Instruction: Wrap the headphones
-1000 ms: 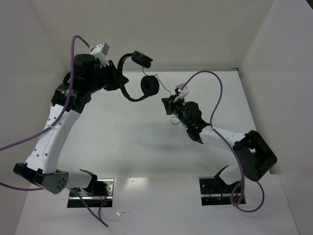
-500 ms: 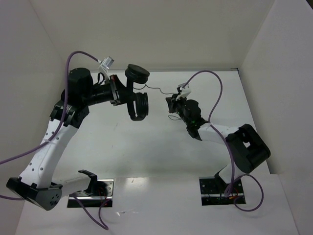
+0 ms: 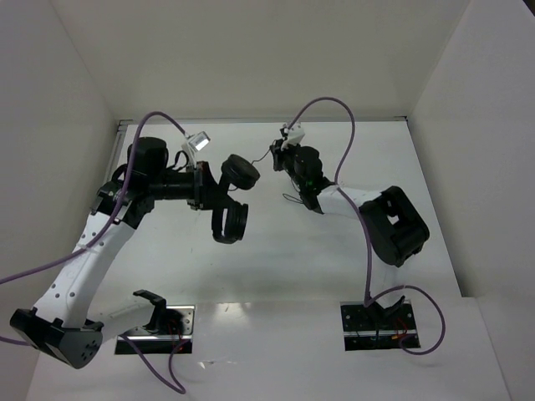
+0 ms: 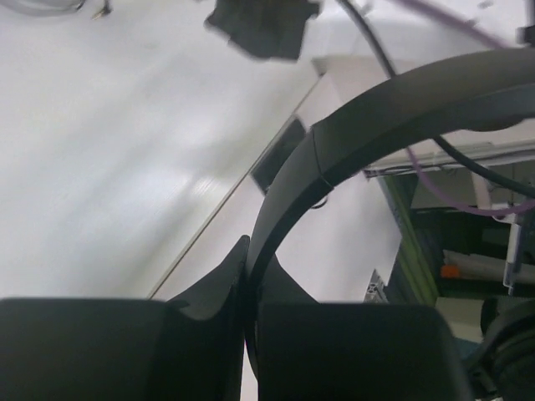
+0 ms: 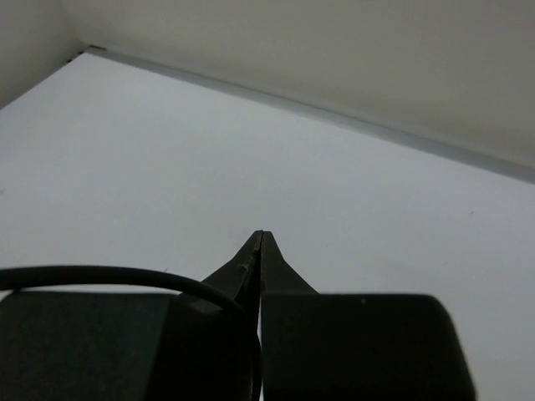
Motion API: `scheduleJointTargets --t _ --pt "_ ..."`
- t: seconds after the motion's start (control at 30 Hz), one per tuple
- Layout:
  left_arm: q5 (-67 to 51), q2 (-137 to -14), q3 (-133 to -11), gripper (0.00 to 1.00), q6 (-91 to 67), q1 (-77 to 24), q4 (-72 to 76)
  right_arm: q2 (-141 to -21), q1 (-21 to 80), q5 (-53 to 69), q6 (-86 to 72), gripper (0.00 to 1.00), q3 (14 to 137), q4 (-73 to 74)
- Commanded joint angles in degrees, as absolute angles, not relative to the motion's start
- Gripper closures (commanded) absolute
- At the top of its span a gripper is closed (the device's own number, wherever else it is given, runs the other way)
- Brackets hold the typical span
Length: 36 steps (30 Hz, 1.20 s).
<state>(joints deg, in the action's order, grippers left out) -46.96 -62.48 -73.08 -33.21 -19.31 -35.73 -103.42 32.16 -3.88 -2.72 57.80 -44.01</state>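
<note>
Left gripper (image 3: 212, 194) is clamped on the headband (image 4: 351, 125) of the headphones (image 3: 230, 224), left of centre in the top view (lifted off the table (image 3: 276, 251), ear pads stacked one above the other in frame). Right gripper (image 3: 279, 156), upper centre, has its fingers pinched together on the thin cord (image 5: 84, 271).

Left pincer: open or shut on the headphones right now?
Shut on the headphones: left wrist view shows the left pincer clamping the headband between its fingers.
</note>
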Motion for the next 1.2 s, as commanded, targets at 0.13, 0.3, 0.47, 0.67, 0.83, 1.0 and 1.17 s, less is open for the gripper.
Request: scheduleJointTargets --t 0.13,0.3,0.47,0.67,0.83,1.0,1.17 --pt "-33.2 -61.8 -71.5 1.0 -20.6 -19.2 -50.5 -111.3 28.7 -18.3 2.8 0.99 76.3 -40.2" --pt "-19.0 -63.1 -70.9 1.0 -17.4 -20.3 -57.1 -115.1 27.6 -20.1 4.2 0.99 84.9 -33.2" --pt "-2.5 -67.6 -68.8 1.0 -15.3 -24.8 -61.1 -117.3 27.1 -14.2 4.8 0.99 95.2 -27.3" --pt "9.8 -76.0 -70.5 1.0 -14.5 -26.6 -61.8 -117.2 28.8 -10.0 7.9 0.99 99.6 -23.3" --pt "21.5 -85.0 -76.4 1.0 -17.8 -27.2 -63.9 -113.7 30.1 -9.4 8.5 0.99 100.2 -19.6" --pt "35.7 -88.5 -76.3 1.0 -21.8 -27.2 -55.9 -109.0 32.7 -8.7 9.3 0.99 101.3 -14.9" --pt "42.7 -86.7 -71.8 1.0 -24.1 -27.2 -40.0 -103.2 36.0 -9.2 11.5 0.99 99.9 -11.3"
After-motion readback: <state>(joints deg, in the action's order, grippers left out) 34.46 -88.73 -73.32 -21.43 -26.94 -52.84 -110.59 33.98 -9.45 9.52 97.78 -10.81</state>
